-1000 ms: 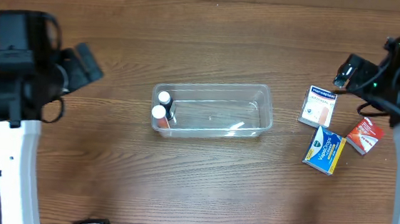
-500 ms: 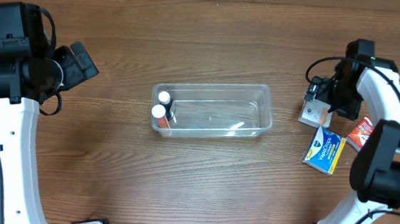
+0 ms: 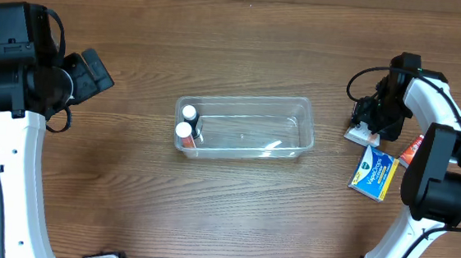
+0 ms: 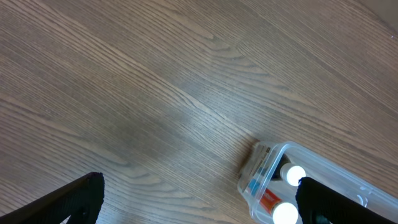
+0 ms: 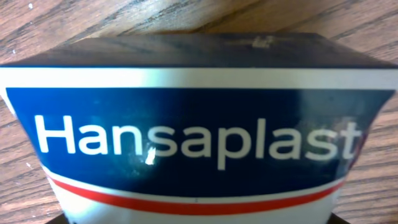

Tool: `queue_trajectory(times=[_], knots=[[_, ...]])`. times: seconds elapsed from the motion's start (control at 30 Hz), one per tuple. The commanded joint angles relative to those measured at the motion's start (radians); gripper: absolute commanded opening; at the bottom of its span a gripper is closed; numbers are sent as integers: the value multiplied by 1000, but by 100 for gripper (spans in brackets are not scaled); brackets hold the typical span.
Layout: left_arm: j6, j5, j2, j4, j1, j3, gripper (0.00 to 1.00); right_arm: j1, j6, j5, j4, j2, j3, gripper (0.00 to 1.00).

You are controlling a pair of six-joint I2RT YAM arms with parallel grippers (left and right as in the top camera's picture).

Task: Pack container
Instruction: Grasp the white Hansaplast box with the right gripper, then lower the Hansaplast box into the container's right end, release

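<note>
One container (image 3: 249,98) at centre of surface (image 3: 125,211) holds two bottles (image 3: 187,121); three boxes (image 3: 374,174) near right edge; right gripper (image 3: 377,117) on Hansaplast box (image 5: 186,130), partly shut; left gripper (image 3: 95,70) released

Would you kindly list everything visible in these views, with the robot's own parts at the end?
container: one, clear plastic, middle of the table.
bottles: two, white caps, caps up inside the container's left end.
Hansaplast box: one, white and dark blue with a red stripe, right of the container, under the right pincer.
blue and yellow box: one, on the table in front of the Hansaplast box.
red box: one, far right, partly hidden by the right arm.
table: one, brown wood.
left pincer: one, black, open, above the table left of the container.
right pincer: one, black, at the Hansaplast box; partly shut.
</note>
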Motion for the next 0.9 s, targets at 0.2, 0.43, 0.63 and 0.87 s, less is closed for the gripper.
queue_trajectory(times=[0.2, 0.43, 0.63, 0.87], knots=[[19, 11, -1, 2, 3, 11, 100, 73, 0, -1, -181, -238, 172, 68], [23, 11, -1, 2, 3, 11, 100, 320, 65, 7, -236, -542, 177, 68], [23, 11, -1, -2, 3, 11, 100, 523, 163, 8, -227, -544, 103, 68], [30, 11, -1, -8, 3, 11, 100, 586, 155, 10, -16, -527, -124, 72]])
